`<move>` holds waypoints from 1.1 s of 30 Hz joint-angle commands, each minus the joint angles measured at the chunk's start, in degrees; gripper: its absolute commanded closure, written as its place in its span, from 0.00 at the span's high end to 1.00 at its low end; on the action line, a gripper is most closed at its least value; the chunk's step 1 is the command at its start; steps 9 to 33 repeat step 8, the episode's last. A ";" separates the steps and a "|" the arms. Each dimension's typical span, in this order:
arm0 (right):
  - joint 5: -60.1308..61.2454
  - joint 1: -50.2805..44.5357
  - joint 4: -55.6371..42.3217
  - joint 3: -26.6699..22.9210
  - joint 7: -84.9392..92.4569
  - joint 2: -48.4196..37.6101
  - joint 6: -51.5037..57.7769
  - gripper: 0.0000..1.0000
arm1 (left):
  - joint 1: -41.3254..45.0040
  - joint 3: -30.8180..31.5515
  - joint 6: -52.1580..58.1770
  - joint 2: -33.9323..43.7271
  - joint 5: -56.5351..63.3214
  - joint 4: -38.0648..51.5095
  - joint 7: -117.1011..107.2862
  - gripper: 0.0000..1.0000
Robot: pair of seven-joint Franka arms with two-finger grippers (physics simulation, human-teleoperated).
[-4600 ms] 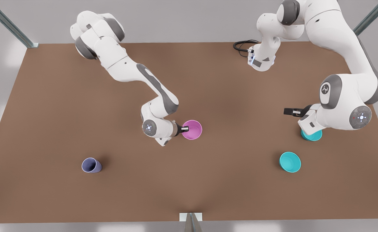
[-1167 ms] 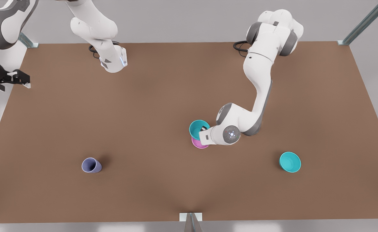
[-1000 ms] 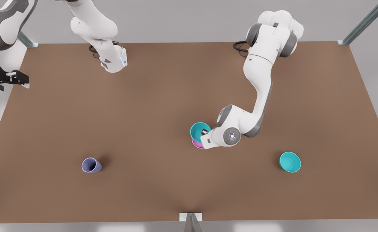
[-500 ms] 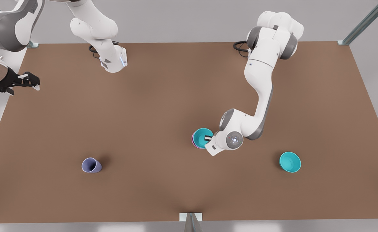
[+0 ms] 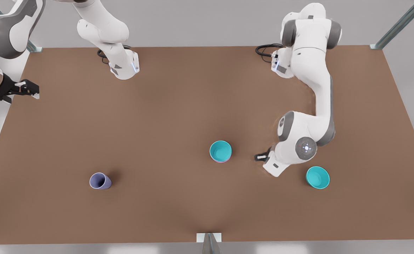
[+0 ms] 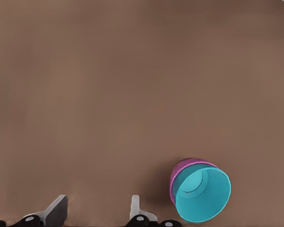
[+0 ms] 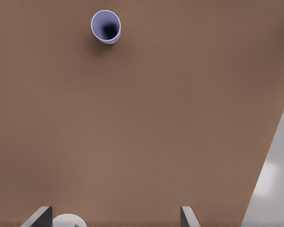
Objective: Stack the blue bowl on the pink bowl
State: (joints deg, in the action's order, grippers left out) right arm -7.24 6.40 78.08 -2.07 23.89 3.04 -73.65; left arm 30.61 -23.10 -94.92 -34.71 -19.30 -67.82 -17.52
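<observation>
Vs 0.5 s ago: the left gripper (image 5: 260,157) has let go of the blue bowl (image 5: 220,150) and pulled back toward the front view's right, now well apart from it, low over the desk (image 5: 178,106), between the stack and the second turquoise bowl (image 5: 317,177); fingers (image 6: 135,208) apart, nothing between them. The blue bowl now sits nested inside the pink bowl (image 5: 221,161) near the desk's middle; only a thin pink rim shows under it in the front view, while the left wrist view shows the pink wall (image 6: 189,166) behind the blue bowl (image 6: 202,194). The right gripper (image 5: 23,89) has shifted slightly and waits just inside the desk's edge, far to the front view's left of the stack, fingers apart and holding nothing. The purple cup (image 5: 100,181) and second turquoise bowl are unmoved; the cup is well to the front view's left of the stack, upright, also seen in the right wrist view (image 7: 106,26). Surface: plain brown desk, no texture detail; grey floor around it, metal frame posts at corners, black cable (image 5: 265,49) at the far edge near the left arm's base. No readable writing or brand marks.
</observation>
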 commanded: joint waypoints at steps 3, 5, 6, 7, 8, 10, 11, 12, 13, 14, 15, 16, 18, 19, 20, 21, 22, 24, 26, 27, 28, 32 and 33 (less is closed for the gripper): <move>0.04 -0.42 -0.04 -0.04 0.01 -0.06 -0.18 1.00 | -11.87 13.31 17.31 16.59 17.96 -1.61 18.31 1.00; 0.04 -0.42 -0.04 -0.04 0.01 -0.06 -0.27 1.00 | -19.63 25.30 17.84 20.90 21.76 -3.72 18.13 1.00; -0.05 -0.42 -0.04 -0.04 0.01 -0.06 -0.27 1.00 | -19.54 25.30 16.70 21.26 21.23 -4.34 17.43 1.00; 0.04 -0.42 -0.04 -0.04 0.01 -0.06 -0.27 1.00 | -19.54 25.21 16.87 21.26 20.35 -4.34 16.81 1.00; -0.05 -0.42 -0.04 -0.04 0.01 -0.06 -0.27 1.00 | -19.54 25.21 17.05 21.08 20.35 -4.34 16.73 1.00; -0.05 -0.42 -0.04 -0.04 0.01 -0.06 -0.27 1.00 | -19.54 25.21 17.05 21.08 20.35 -4.34 16.73 1.00; -0.05 -0.42 -0.04 -0.04 0.01 -0.06 -0.27 1.00 | -19.54 25.21 17.05 21.08 20.35 -4.34 16.73 1.00; -0.05 -0.42 -0.04 -0.04 0.01 -0.06 -0.27 1.00 | -19.54 25.21 17.05 21.08 20.35 -4.34 16.73 1.00; -0.05 -0.42 -0.04 -0.04 0.01 -0.06 -0.27 1.00 | -19.54 25.21 17.05 21.08 20.35 -4.34 16.73 1.00; -0.05 -0.42 -0.04 -0.04 0.01 -0.06 -0.27 1.00 | -19.54 25.21 17.05 21.08 20.35 -4.34 16.73 1.00; -0.05 -0.42 -0.04 -0.04 0.01 -0.06 -0.27 1.00 | -19.54 25.21 17.05 21.08 20.35 -4.34 16.73 1.00; -0.05 -0.42 -0.04 -0.04 0.01 -0.06 -0.27 1.00 | -19.54 25.21 17.05 21.08 20.35 -4.34 16.73 1.00; -0.05 -0.42 -0.04 -0.04 0.01 -0.06 -0.27 1.00 | -19.54 25.21 17.05 21.08 20.35 -4.34 16.73 1.00; -0.05 -0.42 -0.04 -0.04 0.01 -0.06 -0.27 1.00 | -19.54 25.21 17.05 21.08 20.35 -4.34 16.73 1.00; -0.05 -0.42 -0.04 -0.04 0.01 -0.06 -0.27 1.00 | -19.54 25.21 17.05 21.08 20.35 -4.34 16.73 1.00; -0.05 -0.42 -0.04 -0.04 0.01 -0.06 -0.27 1.00 | -19.54 25.21 17.05 21.08 20.35 -4.34 16.73 1.00; -0.05 -0.42 -0.04 -0.04 0.01 -0.06 -0.27 1.00 | -19.54 25.21 17.05 21.08 20.35 -4.34 16.73 1.00; -0.05 -0.42 -0.04 -0.04 0.01 -0.06 -0.27 1.00 | -19.54 25.21 17.05 21.08 20.35 -4.34 16.73 1.00; -0.05 -0.42 -0.04 -0.04 0.01 -0.06 -0.27 1.00 | -19.54 25.21 17.05 21.08 20.35 -4.34 16.73 1.00; -0.05 -0.42 -0.04 -0.04 0.01 -0.06 -0.27 1.00 | -19.54 25.21 17.05 21.08 20.35 -4.34 16.73 1.00; -0.05 -0.42 -0.04 -0.04 0.01 -0.06 -0.27 1.00 | -19.54 25.21 17.05 21.08 20.35 -4.34 16.73 1.00; -0.05 -0.42 -0.04 -0.04 0.01 -0.06 -0.27 1.00 | -19.54 25.21 17.05 21.08 20.35 -4.34 16.73 1.00; -0.05 -0.42 -0.04 -0.04 0.01 -0.06 -0.27 1.00 | -19.54 25.21 17.05 21.08 20.35 -4.34 16.73 1.00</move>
